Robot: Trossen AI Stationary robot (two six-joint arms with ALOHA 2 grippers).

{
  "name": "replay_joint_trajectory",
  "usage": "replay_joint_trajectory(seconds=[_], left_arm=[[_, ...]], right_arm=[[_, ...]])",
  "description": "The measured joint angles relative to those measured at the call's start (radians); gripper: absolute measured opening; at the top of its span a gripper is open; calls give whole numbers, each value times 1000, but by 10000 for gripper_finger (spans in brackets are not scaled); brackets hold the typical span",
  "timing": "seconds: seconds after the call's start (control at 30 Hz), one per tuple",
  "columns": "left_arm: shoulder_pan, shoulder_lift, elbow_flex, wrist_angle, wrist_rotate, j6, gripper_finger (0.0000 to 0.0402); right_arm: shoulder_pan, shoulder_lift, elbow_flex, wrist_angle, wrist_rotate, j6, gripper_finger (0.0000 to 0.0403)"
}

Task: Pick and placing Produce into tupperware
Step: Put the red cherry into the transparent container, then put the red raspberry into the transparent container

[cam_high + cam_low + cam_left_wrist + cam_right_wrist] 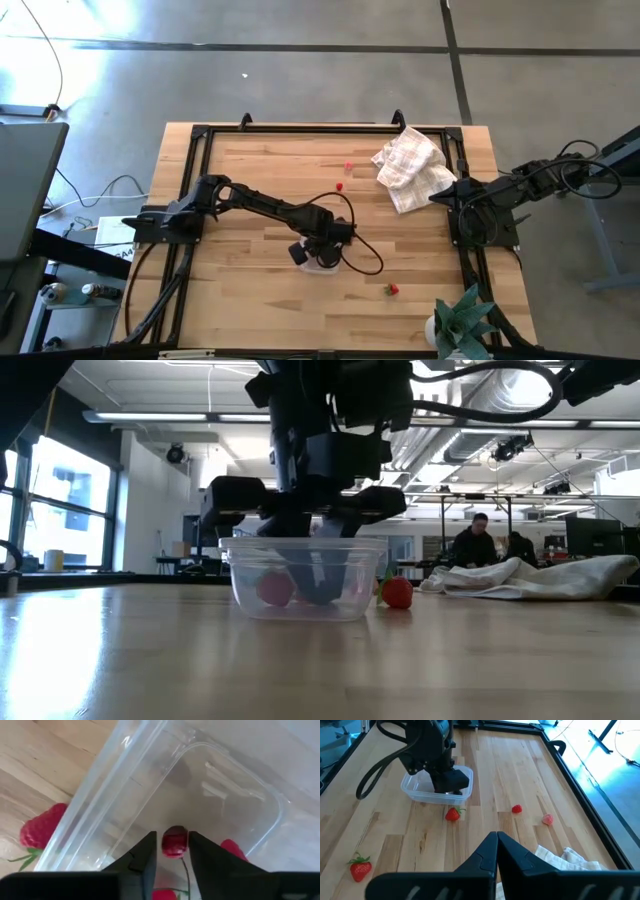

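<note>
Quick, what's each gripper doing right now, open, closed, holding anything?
Left gripper: inside the tupperware, a dark red berry between its fingers; grip or release cannot be told.
Right gripper: closed, empty, beside the white cloth.

Red berries [452, 814], clear tupperware [415, 790] (whitish), white checked cloth [412, 167].

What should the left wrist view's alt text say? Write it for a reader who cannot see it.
The left gripper has a dark red berry between its fingertips inside the open clear container. A red strawberry lies on the wooden table just outside the container's wall.
</note>
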Motion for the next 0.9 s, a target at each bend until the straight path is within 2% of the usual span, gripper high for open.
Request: replay_joint_trajectory(seconds=[0.17,0.3,0.57,0.9], left_arm=[[0,0,0,-1,-45,-23,155],[0,0,0,-5,-46,-16,170],[-22,0,67,-125,-36,-48,172],[-42,-1,350,-328,-42,-167,134]], right_arm=[[0,0,0,0,0,0,0],[0,0,0,0,0,0,0],[0,0,0,0,0,0,0],[0,0,0,0,0,0,0]])
